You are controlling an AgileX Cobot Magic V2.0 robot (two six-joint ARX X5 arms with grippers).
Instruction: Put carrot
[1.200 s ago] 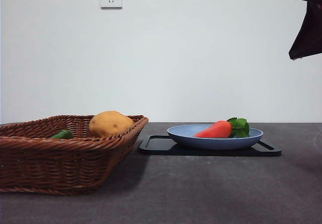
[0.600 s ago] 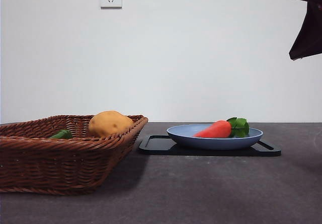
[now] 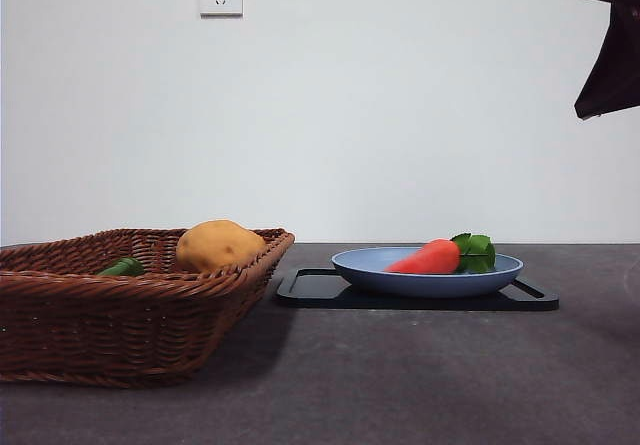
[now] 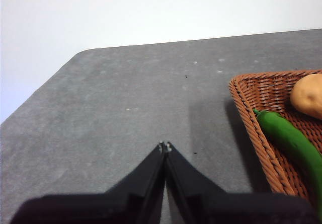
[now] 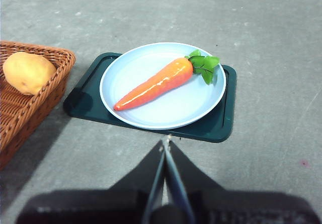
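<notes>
the carrot (image 5: 156, 83) looks like smooth, slightly glossy plastic, with thin green plastic leaves. the plate (image 5: 151, 114) is pale blue, smooth, with soft shine. the tray (image 5: 221, 126) under it is dark matt plastic. the basket (image 3: 120, 330) is brown woven wicker, rough. the table (image 4: 115, 103) is grey, matt, finely grained.

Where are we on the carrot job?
Looks done: the carrot lies in the blue plate on the dark tray. In hand: nothing; the right gripper is shut and empty above the table short of the tray, the left gripper shut and empty beside the basket. Left: nothing visible.
</notes>
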